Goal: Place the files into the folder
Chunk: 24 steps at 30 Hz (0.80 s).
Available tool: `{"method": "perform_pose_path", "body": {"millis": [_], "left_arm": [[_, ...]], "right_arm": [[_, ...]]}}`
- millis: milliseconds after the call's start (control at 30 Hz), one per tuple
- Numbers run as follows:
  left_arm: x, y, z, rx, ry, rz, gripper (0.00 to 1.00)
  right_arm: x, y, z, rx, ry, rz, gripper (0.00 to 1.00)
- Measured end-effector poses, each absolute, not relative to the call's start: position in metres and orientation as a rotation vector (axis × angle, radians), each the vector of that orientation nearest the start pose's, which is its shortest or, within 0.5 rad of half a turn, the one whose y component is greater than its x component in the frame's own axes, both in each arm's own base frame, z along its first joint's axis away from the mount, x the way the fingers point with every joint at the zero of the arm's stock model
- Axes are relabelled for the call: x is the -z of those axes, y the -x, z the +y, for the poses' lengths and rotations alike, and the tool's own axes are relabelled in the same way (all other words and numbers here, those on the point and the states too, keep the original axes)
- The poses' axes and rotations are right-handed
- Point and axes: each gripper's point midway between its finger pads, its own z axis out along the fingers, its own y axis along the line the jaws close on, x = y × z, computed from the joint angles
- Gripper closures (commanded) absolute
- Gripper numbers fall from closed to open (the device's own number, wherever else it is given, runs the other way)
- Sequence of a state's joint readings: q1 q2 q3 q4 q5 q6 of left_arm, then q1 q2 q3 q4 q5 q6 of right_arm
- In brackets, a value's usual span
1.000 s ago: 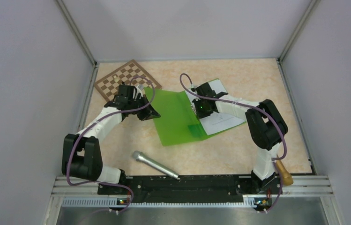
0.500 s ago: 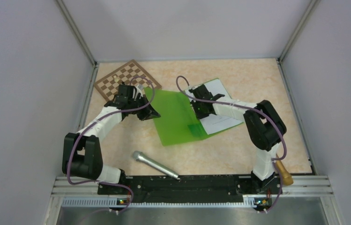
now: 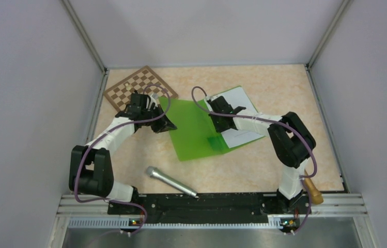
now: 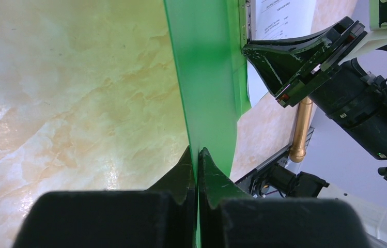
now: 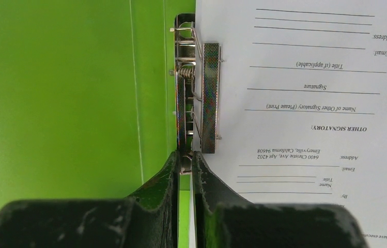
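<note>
Top external view, left to right: a brown checkered square board (image 3: 138,88) lies at the far left of the marbled beige table (image 3: 284,82). Beside it, the left gripper (image 4: 197,155) has its jaws clenched on the free edge of the bright green translucent plastic folder (image 3: 196,132), which lies opened at mid-table. Nearer the arm bases lies a silver cylindrical microphone (image 3: 170,181). At the folder's spine, the right gripper (image 5: 183,157) is pinched on the near end of the metal spring clip (image 5: 209,98). The white printed paper files (image 3: 240,98) lie on the folder's right half, their edge reaching the clip. A wooden-handled tool (image 3: 312,190) rests by the right arm's base.
</note>
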<state>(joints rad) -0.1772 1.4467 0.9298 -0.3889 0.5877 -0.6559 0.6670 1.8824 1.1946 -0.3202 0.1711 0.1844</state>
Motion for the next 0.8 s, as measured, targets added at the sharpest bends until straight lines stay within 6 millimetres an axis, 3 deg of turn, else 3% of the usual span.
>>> {"method": "perform_pose_path", "body": {"millis": [433, 633, 800], "left_arm": [[-0.126, -0.301, -0.176, 1.076, 0.346, 2.573, 1.0], [-0.129, -0.301, -0.176, 1.08, 0.327, 2.578, 1.0], [-0.131, -0.301, -0.176, 1.077, 0.309, 2.587, 1.0]], "right_arm": [[-0.027, -0.335, 0.249, -0.203, 0.546, 2.597, 1.0], [-0.027, -0.331, 0.249, -0.214, 0.525, 2.621, 0.84], [-0.026, -0.325, 0.25, -0.234, 0.513, 2.65, 0.62]]}}
